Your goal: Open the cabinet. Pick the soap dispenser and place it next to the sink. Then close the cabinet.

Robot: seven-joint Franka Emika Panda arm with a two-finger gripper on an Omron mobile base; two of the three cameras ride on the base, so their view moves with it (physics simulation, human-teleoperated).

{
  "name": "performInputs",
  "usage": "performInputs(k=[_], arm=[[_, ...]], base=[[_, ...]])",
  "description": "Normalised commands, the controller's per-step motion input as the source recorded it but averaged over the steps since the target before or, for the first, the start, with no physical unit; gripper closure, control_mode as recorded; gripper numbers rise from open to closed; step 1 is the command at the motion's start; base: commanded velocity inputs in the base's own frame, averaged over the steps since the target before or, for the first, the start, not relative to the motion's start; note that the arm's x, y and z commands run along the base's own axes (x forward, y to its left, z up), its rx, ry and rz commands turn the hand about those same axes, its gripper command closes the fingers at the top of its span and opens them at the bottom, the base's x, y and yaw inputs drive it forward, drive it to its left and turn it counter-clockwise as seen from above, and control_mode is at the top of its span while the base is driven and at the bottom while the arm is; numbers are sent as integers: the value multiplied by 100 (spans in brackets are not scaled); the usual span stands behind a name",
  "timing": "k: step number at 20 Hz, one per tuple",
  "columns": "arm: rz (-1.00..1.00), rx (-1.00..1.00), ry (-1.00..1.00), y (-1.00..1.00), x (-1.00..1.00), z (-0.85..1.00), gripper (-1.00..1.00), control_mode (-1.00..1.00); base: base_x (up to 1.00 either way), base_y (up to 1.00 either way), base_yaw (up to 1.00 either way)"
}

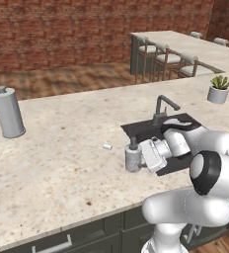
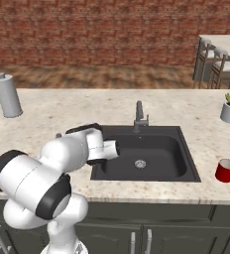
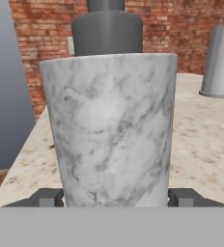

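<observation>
A glossy white arm of rounded segments with black joint bands and small dark pincer tips.

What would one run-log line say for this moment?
claw: around soap dispenser | dispenser: upright on counter, left of sink | cabinet: under counter

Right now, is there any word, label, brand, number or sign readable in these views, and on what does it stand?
None: no text can be read anywhere.
The soap dispenser carries marbled veining, no label.
The grey canister, red mug and plant pot are plain.
</observation>
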Motion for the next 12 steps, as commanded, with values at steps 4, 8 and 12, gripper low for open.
performInputs(k=[4, 8, 12], arm=[[0, 0, -3, 0, 4, -15, 100, -100], [1, 0, -4, 0, 15, -8, 100, -100], [0, 0, -4, 0, 19, -1, 100, -100]], base=[[0, 0, 0], [0, 0, 0], [0, 0, 0]])
